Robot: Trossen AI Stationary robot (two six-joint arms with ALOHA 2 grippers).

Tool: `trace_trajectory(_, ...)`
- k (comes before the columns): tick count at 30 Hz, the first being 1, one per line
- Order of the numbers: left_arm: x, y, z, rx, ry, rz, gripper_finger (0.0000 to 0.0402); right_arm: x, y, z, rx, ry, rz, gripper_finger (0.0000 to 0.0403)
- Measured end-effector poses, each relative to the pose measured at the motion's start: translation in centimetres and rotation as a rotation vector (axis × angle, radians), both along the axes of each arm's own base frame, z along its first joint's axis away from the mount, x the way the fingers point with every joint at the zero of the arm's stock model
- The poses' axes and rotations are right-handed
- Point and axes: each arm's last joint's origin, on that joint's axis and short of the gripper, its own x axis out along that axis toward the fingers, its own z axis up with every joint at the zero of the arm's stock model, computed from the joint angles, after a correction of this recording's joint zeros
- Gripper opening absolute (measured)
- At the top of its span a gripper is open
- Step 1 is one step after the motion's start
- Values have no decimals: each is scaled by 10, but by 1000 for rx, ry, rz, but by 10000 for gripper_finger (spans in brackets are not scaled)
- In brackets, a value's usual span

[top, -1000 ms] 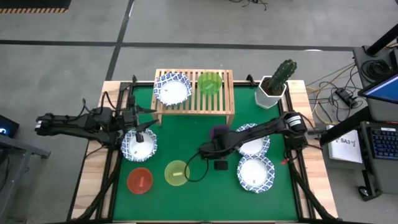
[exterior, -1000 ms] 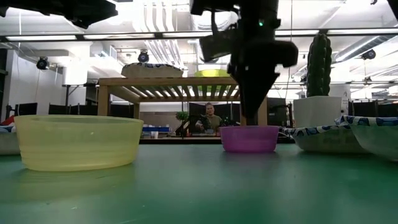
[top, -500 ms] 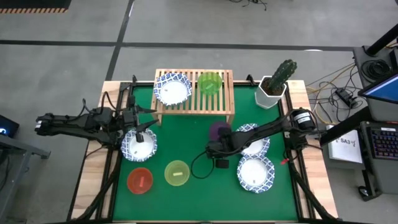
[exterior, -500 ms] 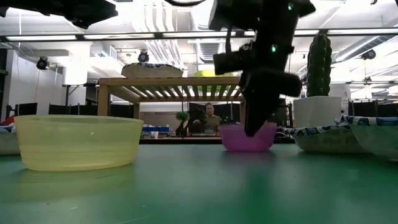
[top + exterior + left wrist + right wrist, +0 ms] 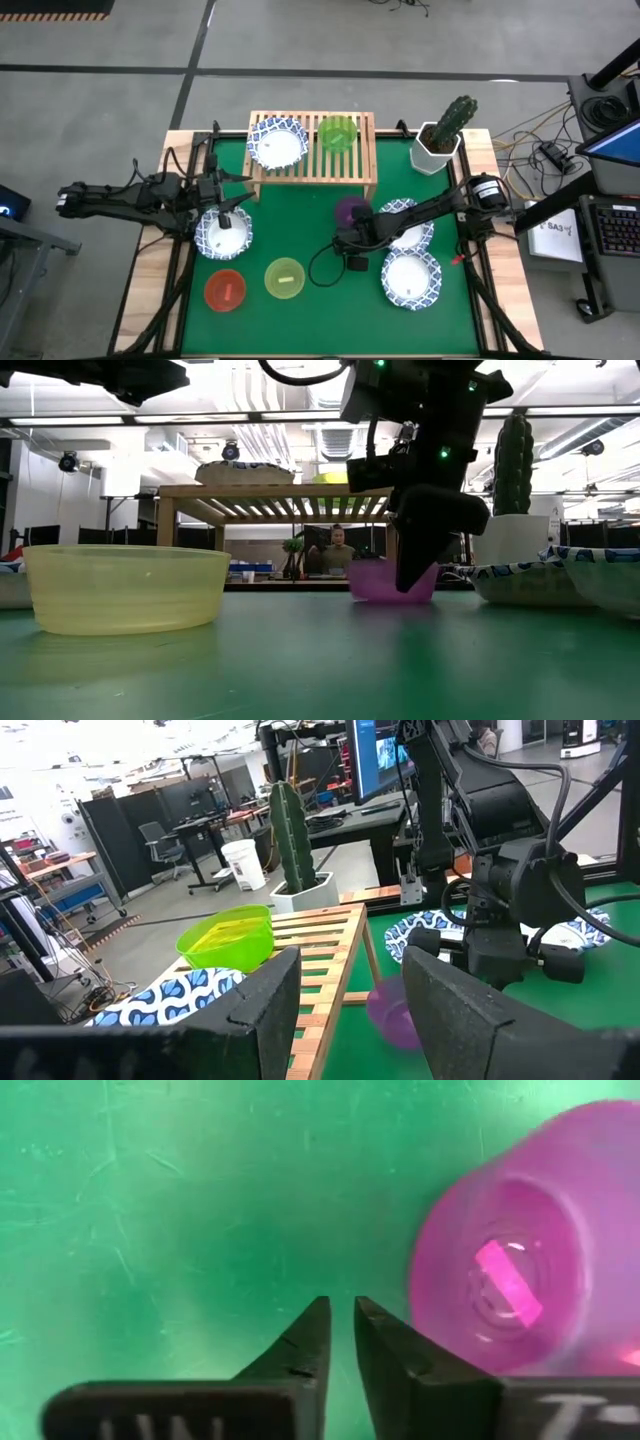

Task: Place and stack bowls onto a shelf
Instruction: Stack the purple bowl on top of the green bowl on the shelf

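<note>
Purple bowl (image 5: 351, 211) tipped since; eight bowls.

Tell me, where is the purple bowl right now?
In the high view the purple bowl sits on the green table, just in front of the shelf, beside the right gripper.

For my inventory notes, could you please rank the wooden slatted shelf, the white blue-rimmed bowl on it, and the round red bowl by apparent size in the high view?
1. Light-wood slatted shelf, clearly largest.
2. White blue-rimmed bowl on the shelf.
3. Plain red bowl on the green table, smallest. The first bowl sits higher, nearer the camera, which may exaggerate the gap.
</note>
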Motion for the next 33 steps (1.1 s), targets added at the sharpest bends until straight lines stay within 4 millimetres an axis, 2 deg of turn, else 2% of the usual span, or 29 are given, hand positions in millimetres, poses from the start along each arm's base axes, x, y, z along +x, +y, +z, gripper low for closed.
trace_trajectory(3,0,0,0,0,0,0,159,0,0,0,0,-4,6,14)
trace_trajectory(7,0,0,0,0,0,0,159,3,5,7,26,-19,32,15)
trace_trajectory(14,0,0,0,0,-1,0,159,19,12,46,12,-128,86,58)
trace_trajectory(18,0,0,0,0,-1,0,159,20,7,56,-59,-122,57,95)
trace_trajectory(25,0,0,0,0,-1,0,159,15,-6,43,-72,-80,-30,146)
trace_trajectory(33,0,0,0,0,-1,0,159,8,-17,21,-75,-57,-62,148)
